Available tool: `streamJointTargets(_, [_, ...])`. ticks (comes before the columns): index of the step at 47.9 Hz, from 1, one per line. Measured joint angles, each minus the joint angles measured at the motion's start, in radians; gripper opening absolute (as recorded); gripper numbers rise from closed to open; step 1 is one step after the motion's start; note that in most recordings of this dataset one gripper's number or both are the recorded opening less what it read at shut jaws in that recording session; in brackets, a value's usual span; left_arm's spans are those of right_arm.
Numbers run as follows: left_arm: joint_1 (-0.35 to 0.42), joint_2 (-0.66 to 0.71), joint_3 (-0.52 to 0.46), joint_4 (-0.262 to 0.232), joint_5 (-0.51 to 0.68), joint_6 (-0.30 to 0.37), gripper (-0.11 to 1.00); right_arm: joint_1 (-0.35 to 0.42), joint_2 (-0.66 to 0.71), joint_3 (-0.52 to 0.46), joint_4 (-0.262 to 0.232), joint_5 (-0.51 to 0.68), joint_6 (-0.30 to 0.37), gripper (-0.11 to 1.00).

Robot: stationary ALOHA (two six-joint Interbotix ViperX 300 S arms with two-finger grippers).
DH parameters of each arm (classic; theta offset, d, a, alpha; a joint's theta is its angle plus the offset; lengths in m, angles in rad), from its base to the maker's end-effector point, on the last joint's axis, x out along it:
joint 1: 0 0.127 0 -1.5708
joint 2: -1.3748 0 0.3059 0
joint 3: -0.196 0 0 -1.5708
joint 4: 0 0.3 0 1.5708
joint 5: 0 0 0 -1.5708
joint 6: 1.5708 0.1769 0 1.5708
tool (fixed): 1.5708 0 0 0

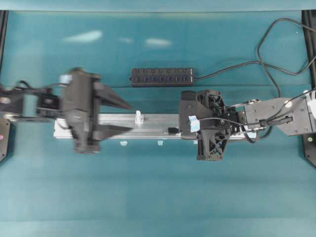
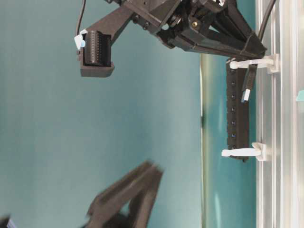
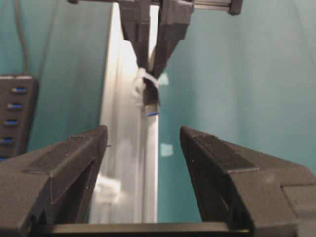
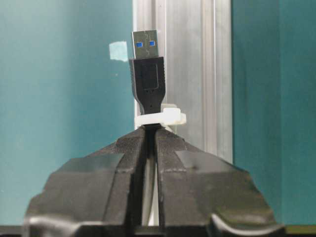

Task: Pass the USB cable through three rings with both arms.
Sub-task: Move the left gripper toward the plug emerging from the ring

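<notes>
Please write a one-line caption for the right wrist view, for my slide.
Right gripper shut on the USB cable, its plug poking through a white ring on the aluminium rail.

Two robot arms are in view, each with one tool: the left tool [image 1: 126, 118] and the right tool [image 1: 178, 129]. There is one aluminium rail [image 1: 153, 121] lying on the bench [image 1: 158, 197]. On that rail, two whitish rings can be counted in the table-level view, one [image 2: 248, 63] around the plug and another [image 2: 242, 152] further along the rail; a third may be hidden, and the overhead view shows just one ring clearly. There is one USB cable [image 4: 147, 84] with one plug. One black multi-port hub [image 1: 163, 77] lies beyond the rail. At least three small pale tape bits [image 1: 123, 143] sit just beside the rail's near edge.
</notes>
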Motion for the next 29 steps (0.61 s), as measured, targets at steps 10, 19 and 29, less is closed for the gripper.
streamJointTargets(10, [-0.002,0.110,-0.078,0.000,0.006,-0.021,0.86,0.000,0.000,0.000,0.000,-0.011,0.002,-0.09])
streamJointTargets(19, [-0.002,0.201,-0.121,-0.002,0.012,-0.021,0.87,0.000,0.002,0.000,0.000,-0.025,0.002,-0.09])
streamJointTargets(29, [-0.002,0.305,-0.166,-0.002,0.012,-0.017,0.87,0.000,0.002,0.000,0.000,-0.028,0.002,-0.09])
